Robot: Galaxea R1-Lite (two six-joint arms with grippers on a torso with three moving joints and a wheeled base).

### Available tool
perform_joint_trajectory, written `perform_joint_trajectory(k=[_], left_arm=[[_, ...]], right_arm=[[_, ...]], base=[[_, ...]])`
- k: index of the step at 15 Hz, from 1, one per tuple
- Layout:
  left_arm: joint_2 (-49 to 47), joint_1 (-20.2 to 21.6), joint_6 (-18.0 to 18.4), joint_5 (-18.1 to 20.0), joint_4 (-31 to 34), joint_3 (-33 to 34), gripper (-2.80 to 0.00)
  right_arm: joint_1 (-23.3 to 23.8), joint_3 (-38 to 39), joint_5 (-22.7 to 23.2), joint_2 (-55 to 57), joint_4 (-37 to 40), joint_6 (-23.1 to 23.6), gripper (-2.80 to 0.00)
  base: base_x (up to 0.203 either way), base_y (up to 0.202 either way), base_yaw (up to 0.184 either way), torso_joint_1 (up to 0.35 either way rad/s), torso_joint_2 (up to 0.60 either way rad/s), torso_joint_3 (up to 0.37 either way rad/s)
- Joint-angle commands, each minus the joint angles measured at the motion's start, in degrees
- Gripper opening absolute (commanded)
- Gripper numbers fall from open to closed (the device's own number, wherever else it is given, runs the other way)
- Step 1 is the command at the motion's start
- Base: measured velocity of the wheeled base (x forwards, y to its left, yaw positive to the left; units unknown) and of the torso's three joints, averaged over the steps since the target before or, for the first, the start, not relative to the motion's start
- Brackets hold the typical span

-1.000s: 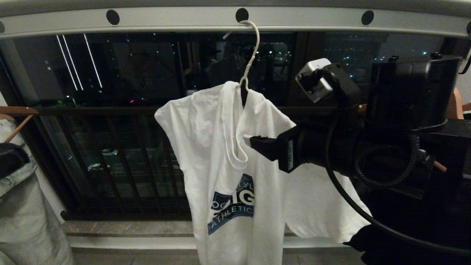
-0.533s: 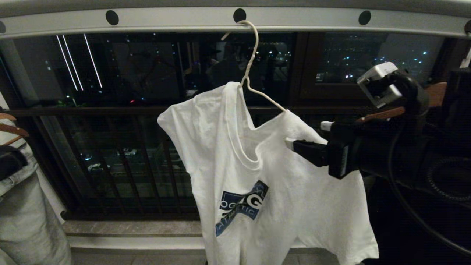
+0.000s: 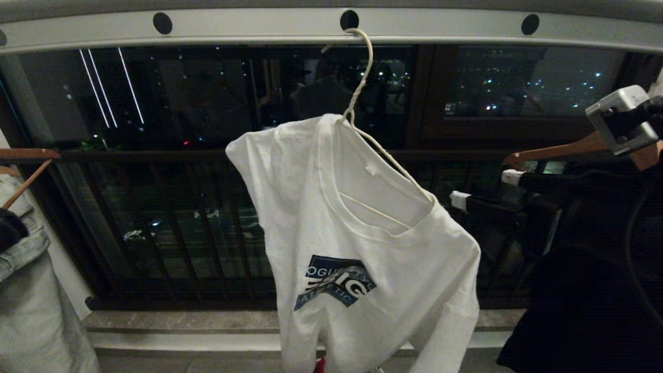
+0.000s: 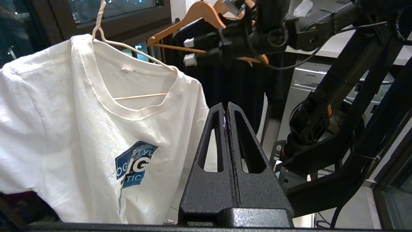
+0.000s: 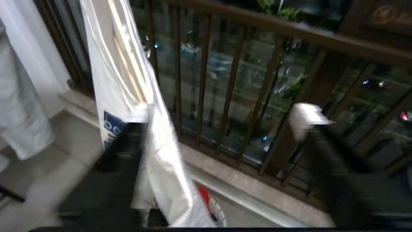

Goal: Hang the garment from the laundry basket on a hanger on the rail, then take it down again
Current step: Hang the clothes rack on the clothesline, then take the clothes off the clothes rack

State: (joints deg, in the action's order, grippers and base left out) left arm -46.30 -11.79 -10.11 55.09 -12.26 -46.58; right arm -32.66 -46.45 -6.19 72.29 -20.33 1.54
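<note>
Behind everything stands a large dark window [image 3: 207,98] with small city lights far outside and three bright slanted streaks of reflected light at the left. In front of the glass runs a dark barred balcony railing [image 3: 171,228] with a brown wooden top bar. Below it lies a grey stone sill [image 3: 181,321], then a pale step and a light tiled floor [image 5: 48,180]. At the far left hang pale clothes [image 3: 36,311] on a brown wooden hanger [image 3: 26,155]; at the right, a black garment [image 3: 580,316].
</note>
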Motion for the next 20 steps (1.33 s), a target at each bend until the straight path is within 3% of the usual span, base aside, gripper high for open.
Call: perform_joint_trajectory(k=[1,7,13,14,15,20], left_arm=[[-0.1,0.0,-0.1,0.3,0.0,0.0,-2.8],[-1.3,0.0,-0.1,0.3,5.7,-2.7,-2.8],[-3.4,0.0,-0.1,0.2,5.7,-2.6,-2.8],[-3.6,0.0,-0.2,0.2,5.7,-2.6,-2.8],[-3.6,0.0,-0.2,0.1,5.7,-2.6,-2.8],[-4.2,0.0,-0.2,0.0,5.7,-2.6,-2.8]], right_arm=[[0.1,0.0,-0.1,-1.9,-0.1,0.0,-2.8],[-0.1,-4.4,0.2,-0.8,0.0,1.8,-2.8],[-5.7,-14.6,2.1,1.9,9.6,2.5,-2.8],[-6.9,-15.4,2.1,3.0,9.9,2.5,-1.65],[-7.7,-16.1,2.1,4.0,9.9,2.6,0.0],[-9.7,-22.2,2.1,9.9,11.0,2.7,0.0]], base=[[0.0,0.0,0.0,0.0,0.0,0.0],[0.0,0.0,0.0,0.0,0.0,0.0],[0.0,0.0,0.0,0.0,0.0,0.0],[0.0,0.0,0.0,0.0,0.0,0.0],[0.0,0.0,0.0,0.0,0.0,0.0],[0.0,0.0,0.0,0.0,0.0,0.0]])
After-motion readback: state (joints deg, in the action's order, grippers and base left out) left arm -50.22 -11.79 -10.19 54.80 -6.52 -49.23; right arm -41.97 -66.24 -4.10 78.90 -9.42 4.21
